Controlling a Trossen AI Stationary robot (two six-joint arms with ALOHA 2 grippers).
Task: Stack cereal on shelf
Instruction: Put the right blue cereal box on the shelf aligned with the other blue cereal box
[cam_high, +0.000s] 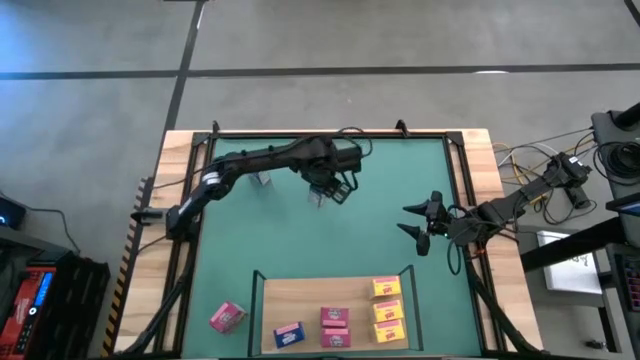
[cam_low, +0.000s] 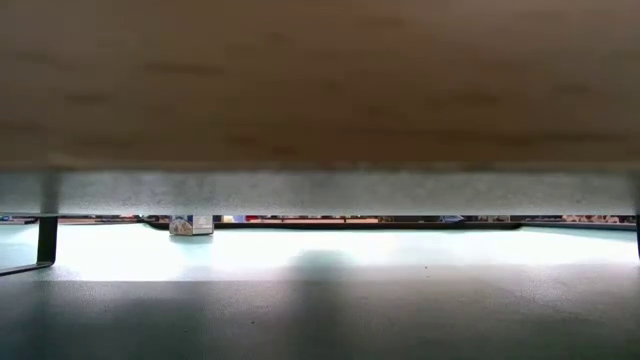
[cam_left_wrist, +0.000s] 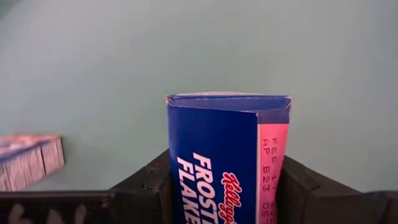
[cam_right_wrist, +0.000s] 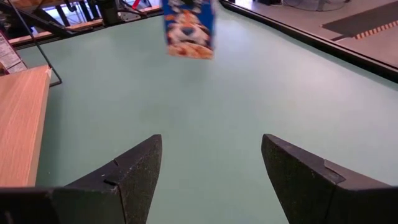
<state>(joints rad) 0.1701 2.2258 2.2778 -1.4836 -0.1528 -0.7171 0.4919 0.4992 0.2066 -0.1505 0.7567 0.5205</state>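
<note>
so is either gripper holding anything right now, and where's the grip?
Left gripper holds a blue cereal box, fingers clamped on its two narrow sides from above. Right gripper holds nothing.

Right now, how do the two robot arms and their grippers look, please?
Both arms are dark, almost black, built of slim jointed segments. The left arm carries a pale grey band near its middle, and thin dark cables loop by its wrist. The left gripper and the right gripper each have two fingers. Seen closely, the right gripper's fingers are matte black, wedge-shaped plastic blocks.
</note>
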